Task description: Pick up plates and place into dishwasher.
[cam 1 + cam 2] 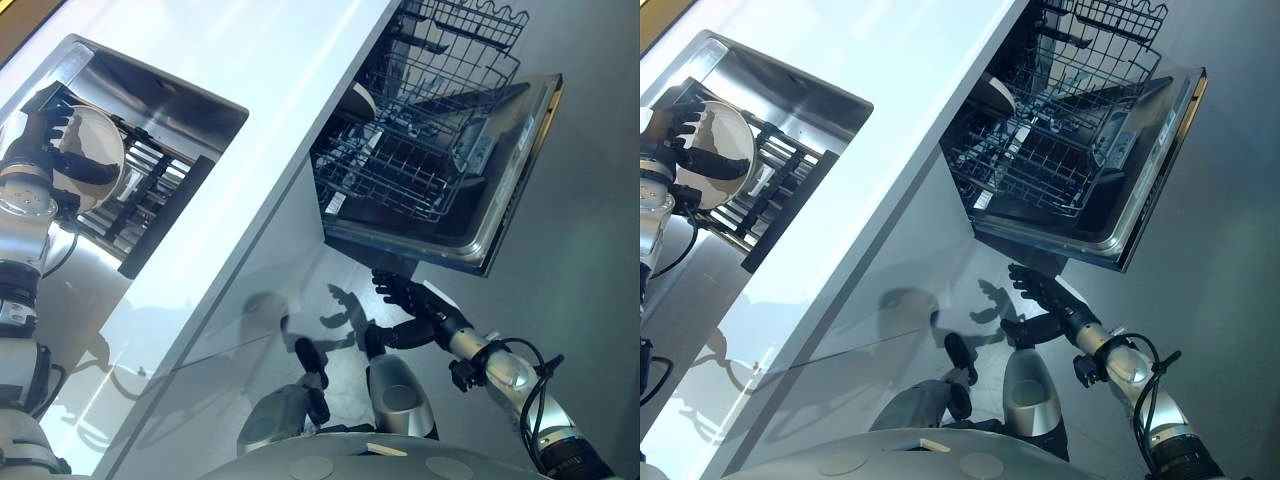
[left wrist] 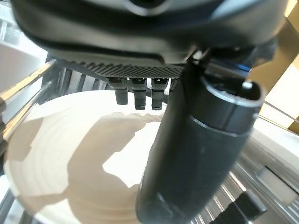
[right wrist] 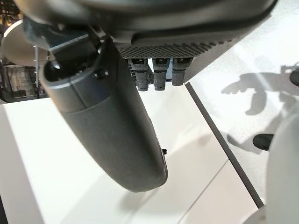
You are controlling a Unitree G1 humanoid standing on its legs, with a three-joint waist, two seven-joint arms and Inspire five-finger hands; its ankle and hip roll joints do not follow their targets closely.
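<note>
the plate's (image 1: 92, 155) far rim is hidden behind the left hand (image 1: 45, 125), which is spread open over it, thumb across its face, over the sink rack (image 1: 150, 195). right hand (image 1: 415, 305) hangs spread below the open dishwasher (image 1: 440, 150).

Both eye views look steeply down from the robot's head, side by side, and share the same scene: the white surface (image 1: 250, 120) with its sink (image 1: 190, 100), the open dishwasher (image 1: 1090, 170) and the grey floor (image 1: 590, 200). The left wrist view looks along the left robot hand (image 2: 196, 149) from very close onto a plate (image 2: 70, 168). The right wrist view looks past the right robot hand (image 3: 107, 126) down at the floor (image 3: 70, 177).
</note>
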